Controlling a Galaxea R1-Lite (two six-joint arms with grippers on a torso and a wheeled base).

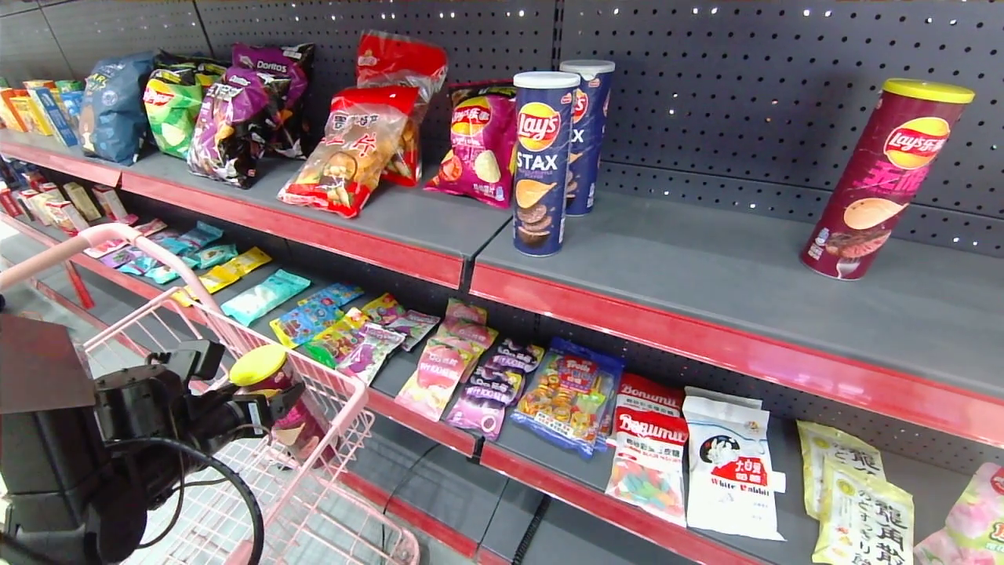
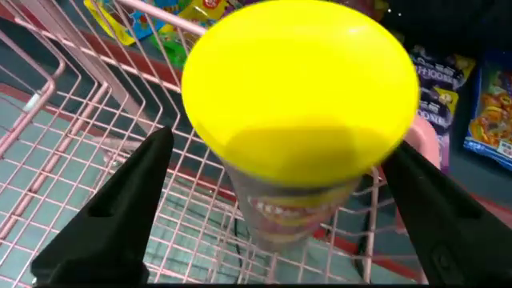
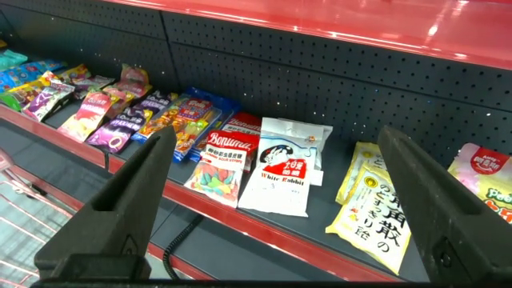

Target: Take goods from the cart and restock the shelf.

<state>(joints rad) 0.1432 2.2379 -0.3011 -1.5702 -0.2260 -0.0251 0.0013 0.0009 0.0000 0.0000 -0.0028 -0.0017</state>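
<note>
A maroon chip can with a yellow lid (image 1: 259, 366) stands in the near corner of the pink cart (image 1: 347, 394). My left gripper (image 1: 271, 399) hangs over it, open, with a finger on either side of the can (image 2: 300, 88) and a gap to the body. The cart's wire mesh (image 2: 72, 120) lies below. A matching maroon can (image 1: 882, 180) stands on the upper shelf (image 1: 706, 275) at the right. My right gripper (image 3: 276, 136) is open and holds nothing, facing the lower shelf's candy bags (image 3: 284, 164).
Two blue chip cans (image 1: 543, 161) and several chip bags (image 1: 349, 149) fill the upper shelf's left and middle; bare grey board lies between the blue cans and the maroon can. The lower shelf (image 1: 549, 479) carries rows of flat candy packs. The cart handle (image 1: 118, 235) rises at the left.
</note>
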